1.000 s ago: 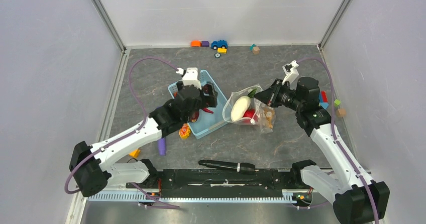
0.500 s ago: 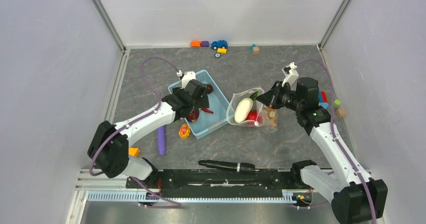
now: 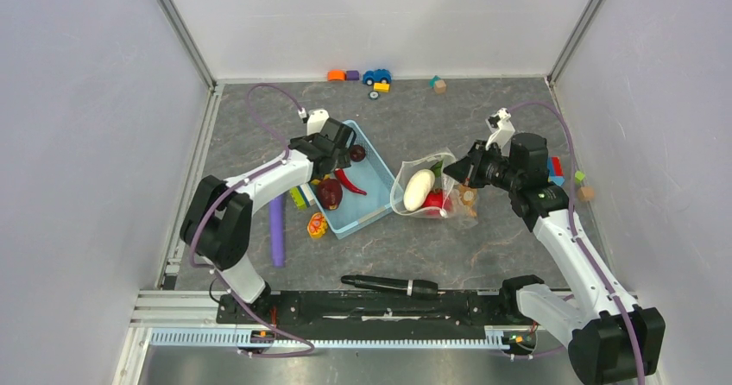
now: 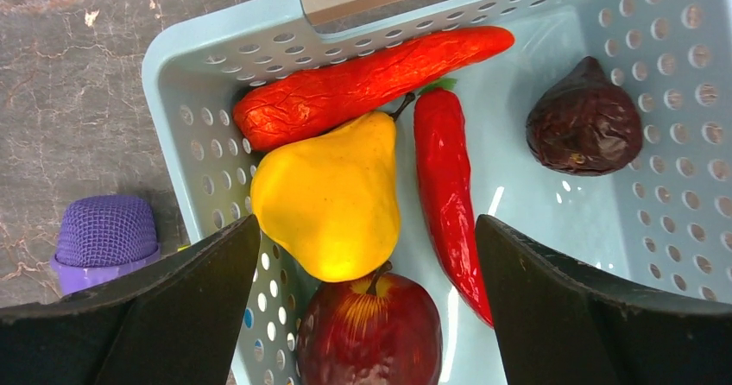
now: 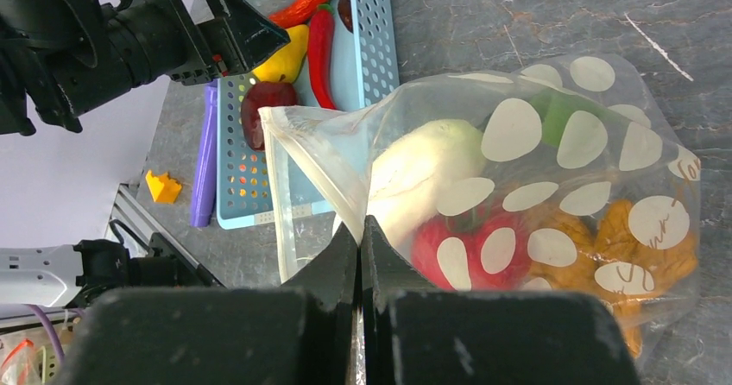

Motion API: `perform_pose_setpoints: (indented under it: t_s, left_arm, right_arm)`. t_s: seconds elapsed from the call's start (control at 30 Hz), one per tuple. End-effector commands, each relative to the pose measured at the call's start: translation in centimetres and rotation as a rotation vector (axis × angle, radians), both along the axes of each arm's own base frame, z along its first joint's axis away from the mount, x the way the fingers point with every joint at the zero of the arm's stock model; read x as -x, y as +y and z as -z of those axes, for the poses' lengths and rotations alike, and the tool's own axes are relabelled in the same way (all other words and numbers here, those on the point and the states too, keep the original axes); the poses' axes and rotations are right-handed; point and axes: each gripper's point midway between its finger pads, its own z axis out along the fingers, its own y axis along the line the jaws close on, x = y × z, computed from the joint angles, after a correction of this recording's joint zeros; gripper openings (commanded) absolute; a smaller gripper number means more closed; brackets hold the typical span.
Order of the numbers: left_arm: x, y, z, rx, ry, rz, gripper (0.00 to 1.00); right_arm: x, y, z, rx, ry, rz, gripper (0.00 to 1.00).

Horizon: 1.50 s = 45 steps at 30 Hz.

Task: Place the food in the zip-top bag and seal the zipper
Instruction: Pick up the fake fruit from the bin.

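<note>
I am holding the left gripper (image 4: 364, 230) over the basket (image 4: 216, 48), fingers spread wide and grasping nothing, with the pear (image 4: 332, 199) lying right between them. The right gripper (image 5: 361, 238) is clenched on the mouth edge of the bag (image 5: 535, 186). The bag is lying on the table (image 3: 483, 117) just beside the basket, with its mouth gaping toward it.

I am judging the toys to be light, hard, smooth plastic. They are not fragile, but they are rounded and apt to squirt out of a grip. I am planning to take the pear across its fat belly, and the chili (image 4: 449, 204) and carrot (image 4: 362, 87) at mid-length. The bag is looking limp and slick, gaping only where it is pinched, so the edge by the zipper (image 5: 311, 169) is the place to hold.

I am counting five in the basket: one pear, one apple (image 4: 371, 329), one chili, one carrot and one maroon piece (image 4: 585, 119). In the bag I am making out one white oblong (image 5: 423, 173), one red piece (image 5: 470, 242), something green (image 5: 561, 113) and tan lumps (image 5: 621, 230) I cannot count.
</note>
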Motion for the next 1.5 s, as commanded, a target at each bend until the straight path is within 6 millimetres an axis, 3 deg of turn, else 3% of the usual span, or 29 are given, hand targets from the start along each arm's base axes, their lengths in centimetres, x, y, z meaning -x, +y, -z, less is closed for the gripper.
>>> perform_pose_setpoints:
  t_s: [0.0,0.57,0.67,0.83,1.1,1.23,1.33,1.47]
  left_arm:
    - [-1.1,0.5,-0.4,0.008,-0.018,-0.074,0.98]
    - [-1.8,-0.4,2.8,0.016,0.059,-0.061,0.9]
    - [-1.9,-0.5,2.9,0.013,0.06,-0.062,0.84]
    - [-2.0,-0.6,2.5,0.02,0.052,-0.053,0.59]
    - [-1.4,-0.5,-0.8,0.074,-0.019,-0.036,0.42]
    - [-0.7,-1.3,-4.2,0.169,-0.108,0.033,0.35]
    - [0.4,-3.4,-6.9,0.289,-0.189,0.178,0.34]
    - [3.5,-9.1,-11.5,0.523,-0.3,0.566,0.34]
  right_arm:
    - [-0.7,-0.6,-0.6,0.024,-0.036,0.023,0.0]
    - [-0.8,-1.7,-0.7,0.065,-0.052,0.072,0.0]
    - [-0.8,-1.8,-0.7,0.067,-0.052,0.074,0.0]
    - [-0.8,-1.9,-0.7,0.073,-0.056,0.079,0.0]
    - [-0.8,-2.2,-1.0,0.081,-0.071,0.092,0.0]
    - [-0.8,-2.2,-1.1,0.084,-0.074,0.088,0.0]
    - [-0.9,-2.5,-1.1,0.091,-0.078,0.102,0.0]
    - [-1.0,-2.4,-1.2,0.09,-0.079,0.099,0.0]
